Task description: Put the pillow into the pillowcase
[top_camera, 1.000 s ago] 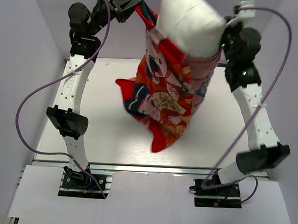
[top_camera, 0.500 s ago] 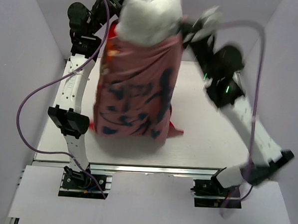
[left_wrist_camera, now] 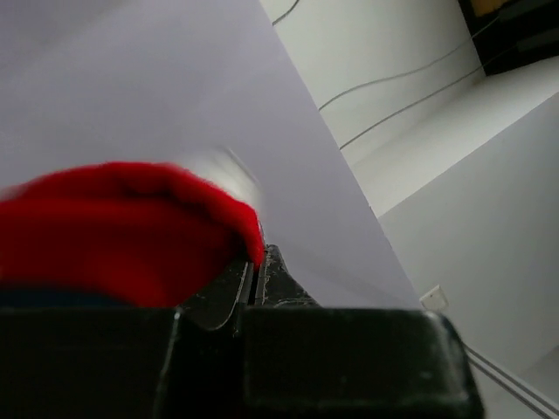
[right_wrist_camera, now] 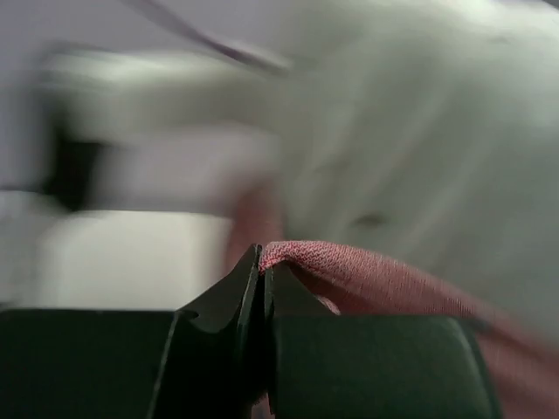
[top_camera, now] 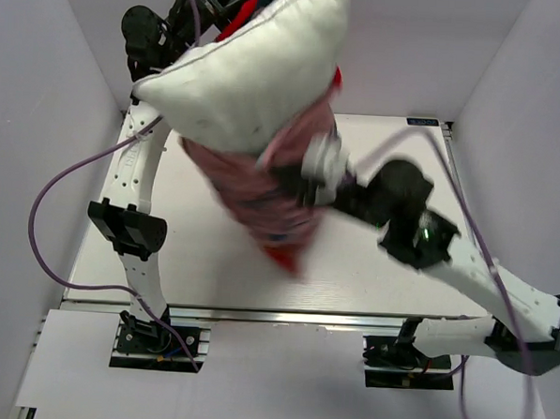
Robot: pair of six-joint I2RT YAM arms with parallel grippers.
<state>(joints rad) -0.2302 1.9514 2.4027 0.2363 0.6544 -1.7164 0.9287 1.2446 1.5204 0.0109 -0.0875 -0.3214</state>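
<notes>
Your pillow [top_camera: 245, 72] is up in the air over the table [top_camera: 193, 252], tilted, with its lower end down inside the pillowcase [top_camera: 266, 204] and most of it sticking out on top. The case hangs under the pillow, pink inner side out (motion-blurred, red tip at the bottom). At the pillow's top edge the left gripper [left_wrist_camera: 258, 262] is clamped tight on a red fold of the case. Just below-right of the pillow, the right gripper [right_wrist_camera: 262, 260] is pinched on the pink rim, with the white pillow right behind it. In the top view the left gripper's fingers are out of sight past the top edge. A purple cable [top_camera: 35, 217] loops left of the pillow.
</notes>
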